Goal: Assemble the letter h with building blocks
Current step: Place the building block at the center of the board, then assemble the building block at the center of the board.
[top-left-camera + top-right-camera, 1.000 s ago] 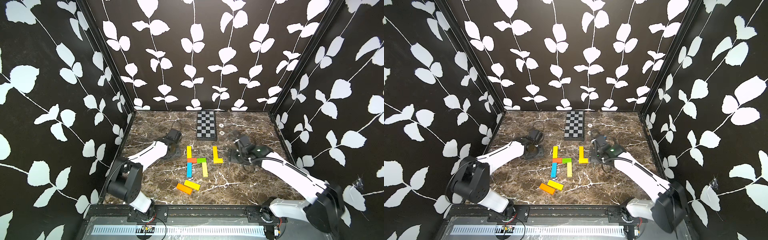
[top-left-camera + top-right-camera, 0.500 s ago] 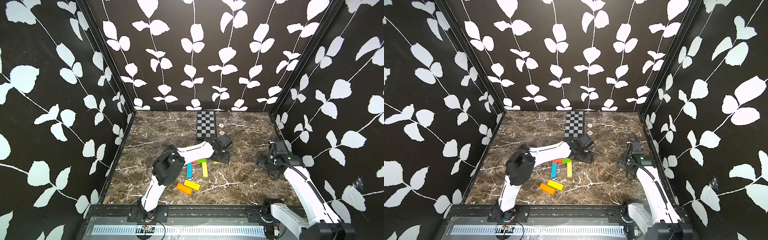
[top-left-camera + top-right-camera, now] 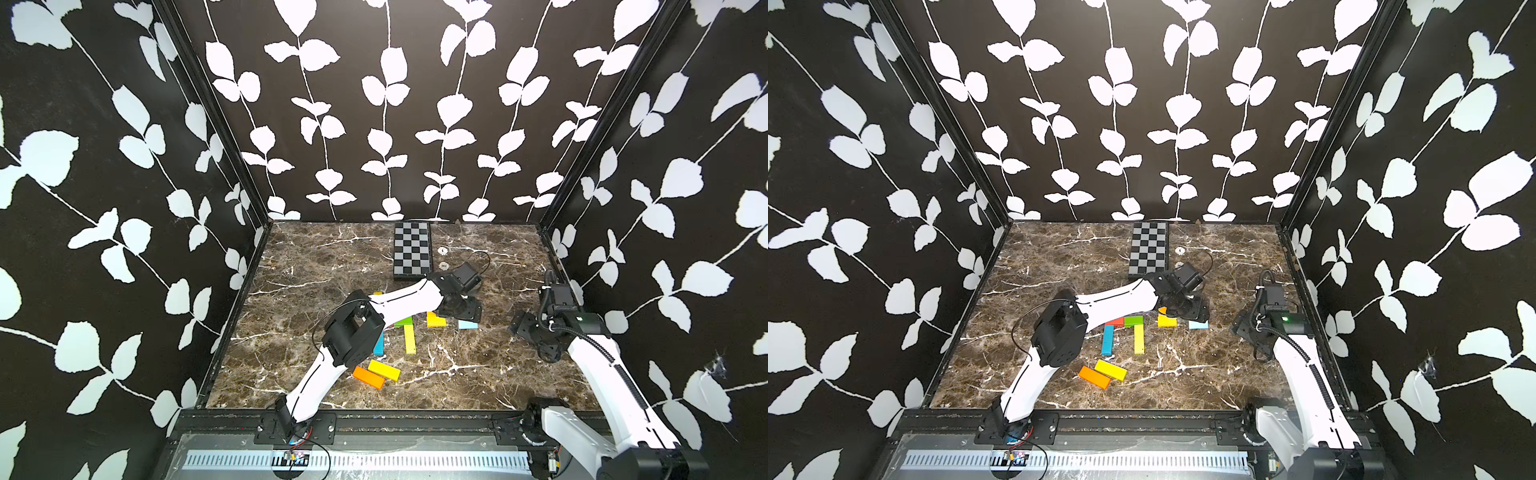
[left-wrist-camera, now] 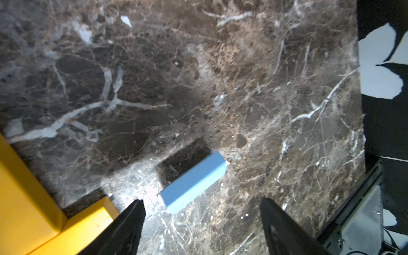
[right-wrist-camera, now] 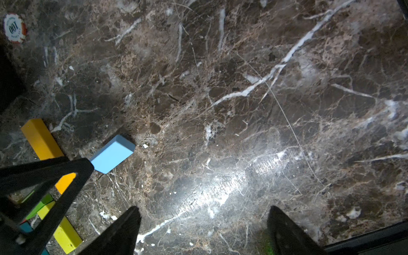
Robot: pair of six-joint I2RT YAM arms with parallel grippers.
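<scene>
Ideally, the open, empty left gripper (image 4: 201,201) needed to square the light-blue block (image 4: 194,181) against the yellow bar (image 4: 88,218); right gripper (image 5: 203,208) likewise open, empty.

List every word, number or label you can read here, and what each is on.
"100": on the round red-and-white chip, upside down in the right wrist view.
Print around that chip's rim: too blurred to read.
Round disc beside the checkered board, in a top view: too small to read.

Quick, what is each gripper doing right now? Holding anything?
Left gripper: open, holding nothing; the light blue block lies loose just in front of it.
Right gripper: open, empty.
</scene>
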